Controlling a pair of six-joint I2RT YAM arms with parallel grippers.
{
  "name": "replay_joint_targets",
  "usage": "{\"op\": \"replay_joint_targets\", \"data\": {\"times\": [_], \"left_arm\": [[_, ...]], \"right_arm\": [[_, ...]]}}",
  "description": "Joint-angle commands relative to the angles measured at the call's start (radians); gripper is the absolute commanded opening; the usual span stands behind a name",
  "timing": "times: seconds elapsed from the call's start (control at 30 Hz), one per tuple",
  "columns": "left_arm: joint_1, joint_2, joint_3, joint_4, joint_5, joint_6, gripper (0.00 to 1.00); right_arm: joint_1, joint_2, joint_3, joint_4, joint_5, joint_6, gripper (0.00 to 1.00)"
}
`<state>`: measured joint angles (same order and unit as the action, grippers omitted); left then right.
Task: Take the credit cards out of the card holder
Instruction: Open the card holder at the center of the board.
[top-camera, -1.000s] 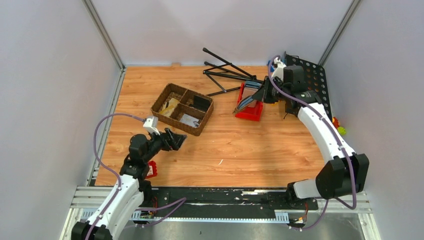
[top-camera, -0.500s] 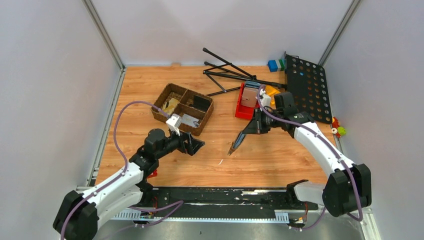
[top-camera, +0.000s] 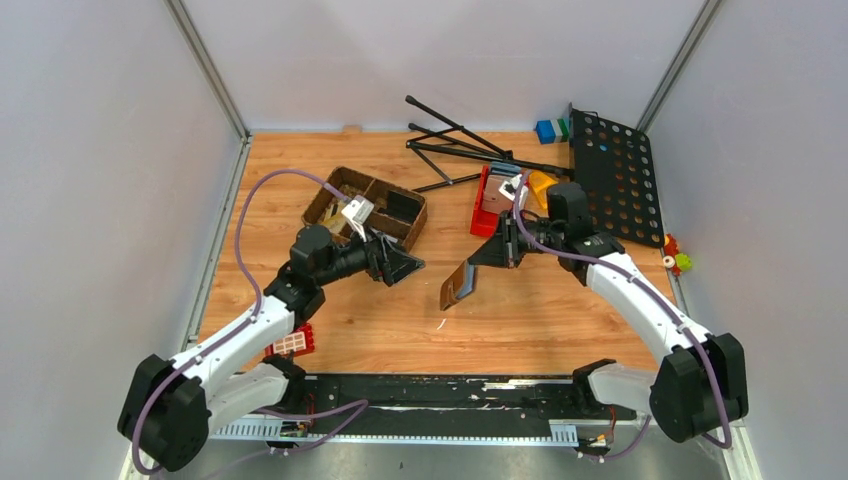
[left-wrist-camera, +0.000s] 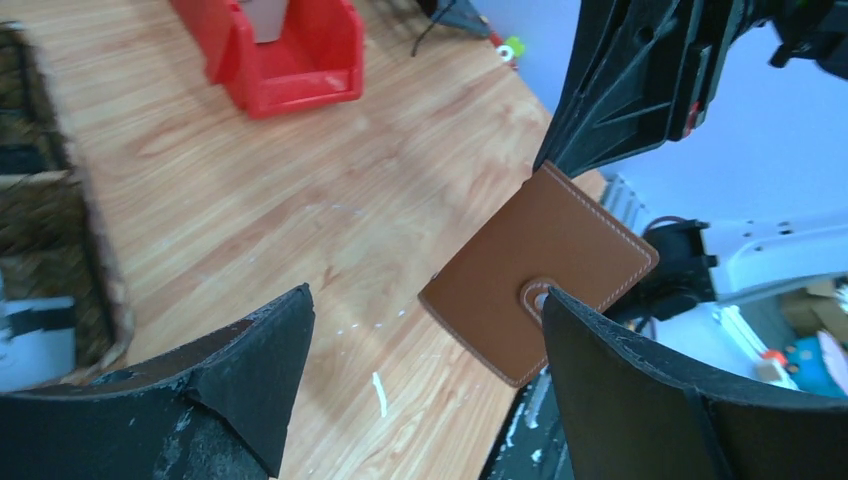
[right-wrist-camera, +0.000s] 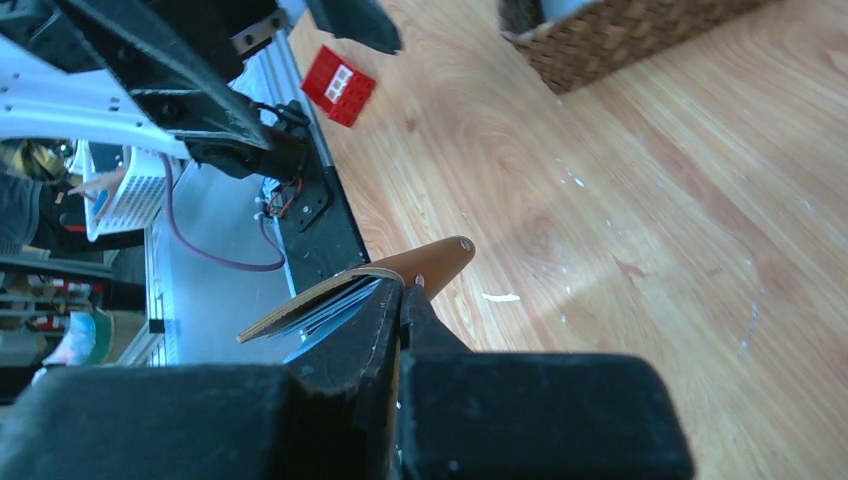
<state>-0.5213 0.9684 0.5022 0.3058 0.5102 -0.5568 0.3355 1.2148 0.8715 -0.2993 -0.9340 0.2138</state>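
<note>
My right gripper (top-camera: 497, 256) is shut on the brown card holder (top-camera: 459, 285) and holds it above the table's middle. In the right wrist view the holder (right-wrist-camera: 400, 270) hangs half open past the pinched fingers, and the edges of the pale grey credit cards (right-wrist-camera: 325, 318) show inside it. In the left wrist view its brown back and tab clasp (left-wrist-camera: 540, 270) face me. My left gripper (top-camera: 405, 265) is open and empty, a short way left of the holder and level with it.
A wicker basket (top-camera: 322, 196) with compartments stands just behind the left gripper. A red plastic bin (top-camera: 483, 210) and a black folded stand (top-camera: 450, 140) lie behind the right arm, a black perforated plate (top-camera: 615, 175) at the far right. A red block (top-camera: 292, 343) lies near the left arm's base.
My right gripper has carried the card holder from the red bin toward the table's middle and left. My left gripper has moved up and right toward it, staying open.
</note>
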Motion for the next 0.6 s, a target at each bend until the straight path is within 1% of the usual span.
{"op": "replay_joint_targets", "data": {"times": [0.0, 0.1, 0.17, 0.23, 0.3, 0.5, 0.53, 0.57], "left_arm": [[0.006, 0.061, 0.034, 0.169, 0.185, -0.113, 0.89], [0.006, 0.092, -0.004, 0.332, 0.275, -0.219, 0.89], [0.002, 0.112, -0.011, 0.398, 0.315, -0.268, 0.89], [-0.01, 0.136, -0.006, 0.452, 0.345, -0.305, 0.86], [-0.026, 0.148, 0.0, 0.491, 0.368, -0.331, 0.83], [-0.039, 0.17, 0.002, 0.602, 0.423, -0.411, 0.82], [-0.04, 0.175, 0.002, 0.612, 0.429, -0.422, 0.81], [-0.041, 0.18, 0.002, 0.631, 0.437, -0.437, 0.78]], "right_arm": [[0.037, -0.063, -0.001, 0.15, -0.09, 0.014, 0.0], [0.051, -0.077, -0.018, 0.245, -0.139, 0.035, 0.0], [0.059, -0.085, -0.031, 0.331, -0.171, 0.064, 0.0], [0.072, -0.087, -0.029, 0.379, -0.188, 0.078, 0.0], [0.086, -0.08, -0.008, 0.391, -0.196, 0.071, 0.0], [0.113, -0.028, 0.076, 0.408, -0.263, 0.071, 0.0], [0.118, -0.016, 0.087, 0.415, -0.278, 0.076, 0.0], [0.123, -0.001, 0.101, 0.415, -0.303, 0.077, 0.0]]}}
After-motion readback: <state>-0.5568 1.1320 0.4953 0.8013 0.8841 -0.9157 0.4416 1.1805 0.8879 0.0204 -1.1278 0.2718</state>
